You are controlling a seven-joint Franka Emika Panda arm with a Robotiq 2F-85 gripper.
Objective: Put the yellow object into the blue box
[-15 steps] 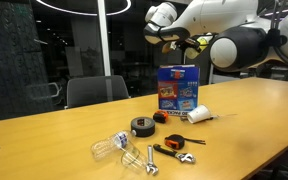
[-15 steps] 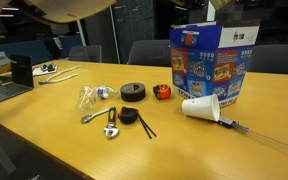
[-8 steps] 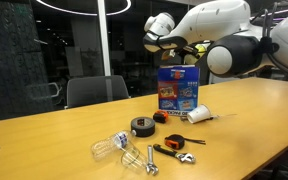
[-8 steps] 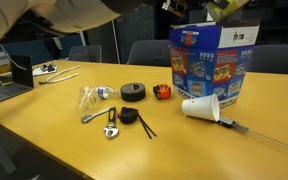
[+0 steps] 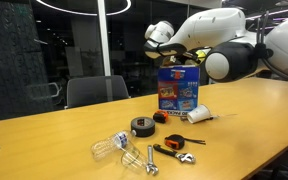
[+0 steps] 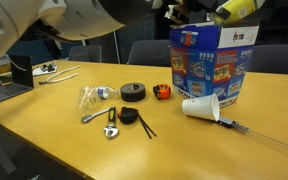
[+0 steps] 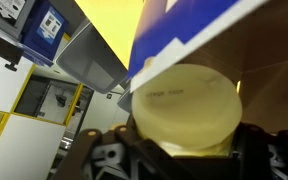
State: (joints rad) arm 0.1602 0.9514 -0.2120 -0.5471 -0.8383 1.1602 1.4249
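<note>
Pale-yellow cylinder [image 6: 238, 8] is hanging tilted just above the open top of the upright blue cardboard carton [image 6: 212, 65] on the desk [image 6: 44, 130]; my fingers [image 7: 102, 162] are letting go of it (opening around its sides).

Compared over the last second. In an exterior view the arm [image 5: 219, 25] sank lower in the frame. Its large rounded housing dropped lower and drew closer to the blue box [image 5: 179, 88]. The end effector [image 5: 187, 55] came down from well above the box to just over its open top.

In an exterior view the arm [image 6: 74, 15] spread further in from the upper left and covered more of the background. The yellow object [image 6: 236, 9], barely seen at the top edge a second ago, came fuller into view. It moved down, tilted, to above the box's top far corner.
</note>
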